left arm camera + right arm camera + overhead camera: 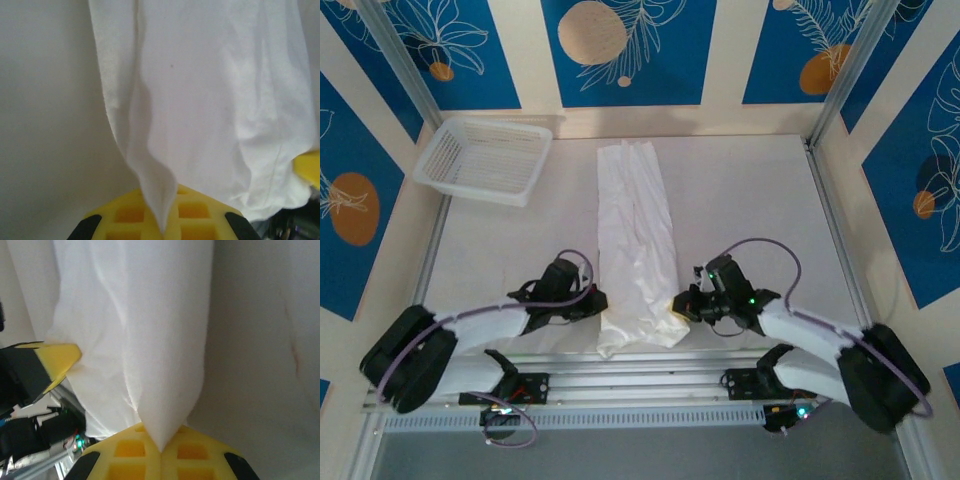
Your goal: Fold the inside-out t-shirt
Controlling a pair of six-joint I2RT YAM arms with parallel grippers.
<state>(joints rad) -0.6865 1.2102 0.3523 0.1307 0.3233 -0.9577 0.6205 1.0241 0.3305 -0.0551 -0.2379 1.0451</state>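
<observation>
The plain white, thin cotton t-shirt [635,240] lies as a long narrow strip down the middle of the pale grey table [760,200], already doubled lengthwise, running from the far side to the near edge between the two arms. The left gripper [597,300] sits at the strip's near left corner and the right gripper [677,305] at its near right corner. In the left wrist view a peak of fabric is drawn down into the seam between that gripper's yellow waffle-patterned pads [150,215], which are pressed together on the cloth. The right wrist view shows the same, a point of cloth pinched between closed yellow pads [135,450]. Holding both near corners at once probably serves to carry this end up and over toward the far end without the strip skewing or opening out. The cloth is limp and wrinkled, so an uneven lift could let one layer slip. The white plastic mesh basket [485,158] stands at the far left, well apart from the t-shirt.
</observation>
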